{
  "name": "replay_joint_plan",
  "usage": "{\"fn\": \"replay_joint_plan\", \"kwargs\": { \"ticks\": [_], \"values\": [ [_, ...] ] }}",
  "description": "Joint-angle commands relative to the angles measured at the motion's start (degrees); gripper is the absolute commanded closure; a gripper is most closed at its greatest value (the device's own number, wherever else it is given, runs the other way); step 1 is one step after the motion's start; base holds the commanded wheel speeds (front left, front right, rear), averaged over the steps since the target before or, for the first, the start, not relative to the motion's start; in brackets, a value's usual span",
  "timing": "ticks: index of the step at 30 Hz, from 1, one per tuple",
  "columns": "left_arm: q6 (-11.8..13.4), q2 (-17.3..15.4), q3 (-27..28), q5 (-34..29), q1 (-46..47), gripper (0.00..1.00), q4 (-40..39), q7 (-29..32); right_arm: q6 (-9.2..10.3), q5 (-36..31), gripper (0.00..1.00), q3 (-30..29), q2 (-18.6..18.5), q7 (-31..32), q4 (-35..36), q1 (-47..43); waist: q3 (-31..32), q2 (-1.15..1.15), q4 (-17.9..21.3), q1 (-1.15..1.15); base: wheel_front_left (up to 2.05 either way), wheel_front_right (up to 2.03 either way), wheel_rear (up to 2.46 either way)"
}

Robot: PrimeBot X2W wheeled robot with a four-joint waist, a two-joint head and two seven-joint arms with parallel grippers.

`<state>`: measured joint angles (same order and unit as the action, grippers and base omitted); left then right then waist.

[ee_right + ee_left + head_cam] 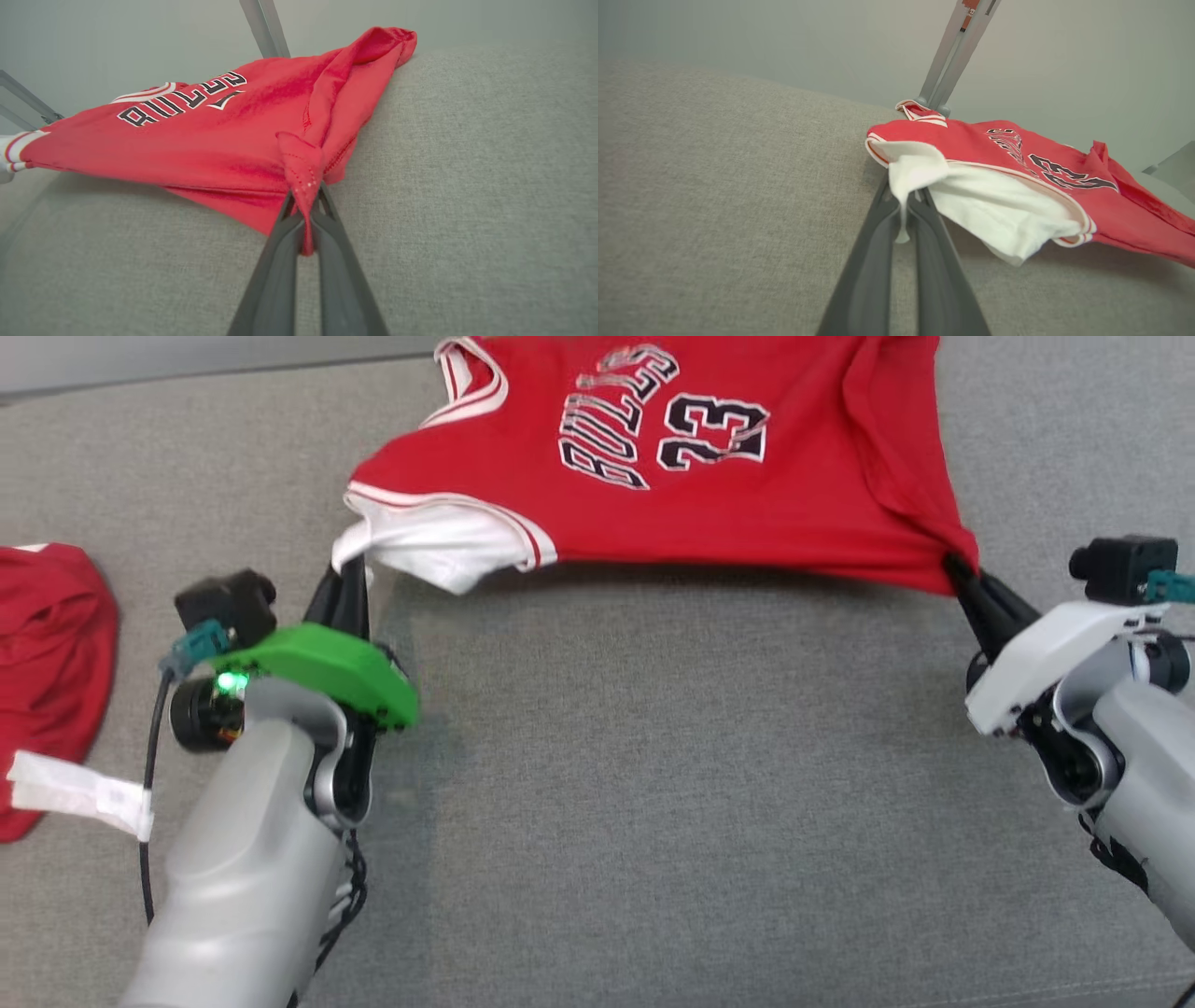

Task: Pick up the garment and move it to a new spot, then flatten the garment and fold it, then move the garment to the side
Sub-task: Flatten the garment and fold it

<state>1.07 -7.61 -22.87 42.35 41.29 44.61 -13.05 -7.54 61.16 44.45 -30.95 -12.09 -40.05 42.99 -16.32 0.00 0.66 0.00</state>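
The head view looks steeply down on the grey surface [653, 784]. Each wrist view looks low along its fingers [873, 280], close to the jersey [709, 504], which all three share.

The red jersey [653, 527] is soft matt cloth on a coarse grey woven surface [653, 784].

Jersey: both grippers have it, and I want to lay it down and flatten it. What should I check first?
1. Left gripper pinching the jersey at its white inner layer: ok.
2. Right gripper pinching a red corner: ok.
3. Near edge stretched between the grippers, off the grey surface: ok.
4. Cloth flat: not ok, creased on the right, white inside turned out on the left.
5. Far edge: cannot tell, cut off at the top of the head view.
6. Second red garment apart, far left: ok.
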Motion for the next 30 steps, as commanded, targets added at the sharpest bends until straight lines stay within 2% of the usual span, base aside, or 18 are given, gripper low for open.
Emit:
{"fn": "replay_joint_plan", "kwargs": {
  "ticks": [1,11,19,25,30],
  "values": [
    [-0.5,-1.3,-0.6,-0.6,-2.4,1.00,0.0,0.3,0.09,0.8,1.00,1.4,-1.0,0.5,0.1,-1.7,5.6,0.00,-1.2,0.00,0.00,0.00,0.00],
    [-5.4,-6.8,-8.3,-2.4,-16.3,1.00,-5.7,8.6,0.09,4.9,1.00,11.9,-6.6,6.2,2.1,-8.1,13.5,0.00,-2.9,0.00,0.00,0.00,0.00],
    [-6.9,-13.2,-11.2,0.4,-27.2,1.00,-19.7,18.0,0.09,9.4,1.00,18.2,-11.9,13.6,7.4,-12.4,17.6,0.00,-2.9,0.00,0.00,0.00,0.00],
    [-3.8,-19.3,-10.6,2.6,-33.8,1.00,-33.7,24.6,0.09,14.5,1.00,20.6,-17.2,20.3,14.5,-14.3,18.5,0.00,-2.4,0.00,0.00,0.00,0.00],
    [-0.7,-22.4,-10.1,1.7,-35.2,1.00,-41.3,28.1,0.09,15.9,1.00,21.0,-19.6,23.8,17.0,-12.8,17.8,0.00,-1.6,0.00,0.00,0.00,0.00]
  ]
}}
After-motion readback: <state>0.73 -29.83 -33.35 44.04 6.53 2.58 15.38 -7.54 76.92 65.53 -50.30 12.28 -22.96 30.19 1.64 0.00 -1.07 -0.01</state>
